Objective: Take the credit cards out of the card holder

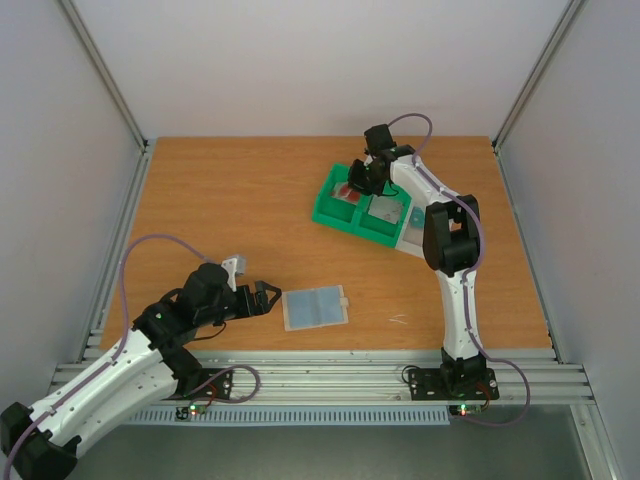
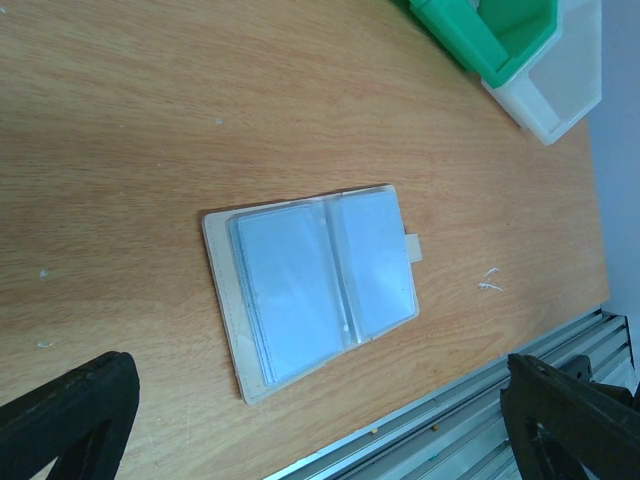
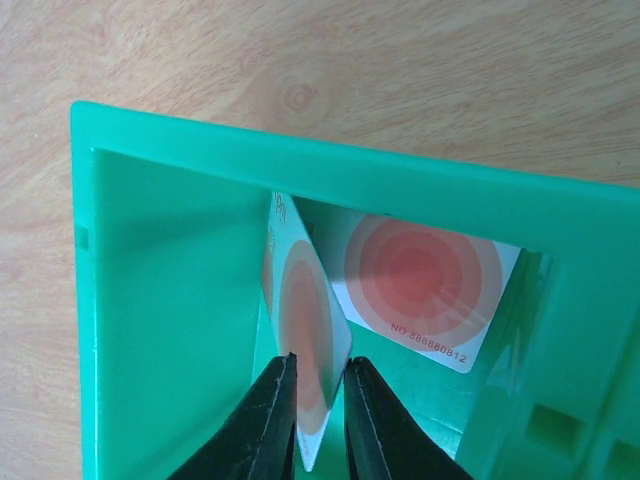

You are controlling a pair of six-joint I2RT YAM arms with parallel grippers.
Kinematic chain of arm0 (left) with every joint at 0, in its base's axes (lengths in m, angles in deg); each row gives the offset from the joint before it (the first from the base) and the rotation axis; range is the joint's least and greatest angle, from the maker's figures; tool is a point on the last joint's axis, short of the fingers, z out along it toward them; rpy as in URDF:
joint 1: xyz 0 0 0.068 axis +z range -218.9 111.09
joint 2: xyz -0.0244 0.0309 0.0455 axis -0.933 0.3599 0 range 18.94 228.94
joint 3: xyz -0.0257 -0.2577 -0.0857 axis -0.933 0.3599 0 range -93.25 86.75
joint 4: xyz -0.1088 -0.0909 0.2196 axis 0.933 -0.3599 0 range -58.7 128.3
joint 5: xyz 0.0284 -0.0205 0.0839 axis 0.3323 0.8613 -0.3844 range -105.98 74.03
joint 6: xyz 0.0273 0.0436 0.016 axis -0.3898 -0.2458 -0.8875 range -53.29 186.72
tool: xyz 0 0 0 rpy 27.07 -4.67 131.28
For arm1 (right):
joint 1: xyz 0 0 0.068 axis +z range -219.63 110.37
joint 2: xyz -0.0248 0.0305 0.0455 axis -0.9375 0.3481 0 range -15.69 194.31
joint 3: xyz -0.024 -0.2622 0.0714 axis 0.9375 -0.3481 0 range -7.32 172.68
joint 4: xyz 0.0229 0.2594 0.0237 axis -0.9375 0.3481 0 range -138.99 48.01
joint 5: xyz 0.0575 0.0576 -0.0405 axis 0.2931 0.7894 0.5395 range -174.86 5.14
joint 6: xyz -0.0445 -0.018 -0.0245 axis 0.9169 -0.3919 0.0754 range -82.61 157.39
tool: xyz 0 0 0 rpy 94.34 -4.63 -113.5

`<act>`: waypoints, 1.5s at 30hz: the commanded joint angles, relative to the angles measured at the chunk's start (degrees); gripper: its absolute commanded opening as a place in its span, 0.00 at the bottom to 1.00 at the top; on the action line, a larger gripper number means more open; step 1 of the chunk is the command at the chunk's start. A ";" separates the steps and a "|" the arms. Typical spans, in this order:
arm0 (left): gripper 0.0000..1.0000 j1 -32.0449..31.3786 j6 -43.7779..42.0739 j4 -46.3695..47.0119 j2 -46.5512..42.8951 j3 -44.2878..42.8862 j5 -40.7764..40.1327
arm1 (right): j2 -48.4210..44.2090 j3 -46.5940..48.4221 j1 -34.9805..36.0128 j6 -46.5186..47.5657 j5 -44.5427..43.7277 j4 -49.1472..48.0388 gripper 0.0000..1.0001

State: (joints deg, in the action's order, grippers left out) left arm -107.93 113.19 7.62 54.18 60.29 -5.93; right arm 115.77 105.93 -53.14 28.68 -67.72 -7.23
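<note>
**A:** Where are the credit cards?

**B:** Both are in one compartment of the green tray (image 3: 300, 165). The flat card (image 3: 425, 285) lies on its floor. My right gripper (image 3: 320, 360) has its jaws slightly open and opening around the lower edge of the tilted card (image 3: 300, 300).

**A:** How do they handle?

**B:** I judge them thin, stiff, light and glossy, pale plastic with red rings, so they're likely to slip. I'd pinch across the faces near an edge. The flat one gives me little to hook.

**A:** And the card holder?

**B:** The card holder (image 2: 315, 285) lies spread open on the wooden table (image 1: 230, 200). It is beige outside and grey-blue under clear, soft-looking sleeves, with a small tab. My left gripper (image 1: 268, 298) hangs just beside it, jaws wide and holding nothing.
</note>
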 commanded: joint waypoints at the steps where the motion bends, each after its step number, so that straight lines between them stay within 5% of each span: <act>1: 0.99 -0.15 0.15 0.59 0.07 -0.81 -0.36 | 0.73 2.22 -0.31 0.19 -1.75 1.84 0.18; 20: 0.99 -0.15 0.14 -7.21 -1.03 -4.68 -4.14 | -10.25 -3.80 1.44 2.94 -3.40 6.23 0.40; 27: 0.99 -0.17 -1.71 -11.70 -2.13 -8.74 -7.58 | -22.51 -15.96 3.44 3.76 -3.31 3.74 0.49; 34: 0.99 -0.13 -1.07 -14.79 -1.26 -12.51 -10.57 | -37.26 -28.63 6.22 5.19 -3.63 2.87 0.70; 37: 0.99 -0.17 -1.11 -16.49 0.66 -14.91 -12.46 | -44.03 -34.16 7.30 5.75 -3.93 3.02 0.98; 45: 0.99 -0.16 -4.14 -19.07 4.37 -22.30 -13.24 | -61.58 -44.57 8.88 7.52 -4.33 8.16 0.98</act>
State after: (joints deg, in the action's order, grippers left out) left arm -107.93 111.25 -10.48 57.75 41.63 -17.65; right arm 59.97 64.36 -44.79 34.52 -71.26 -2.31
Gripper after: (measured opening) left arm 0.994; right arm 0.985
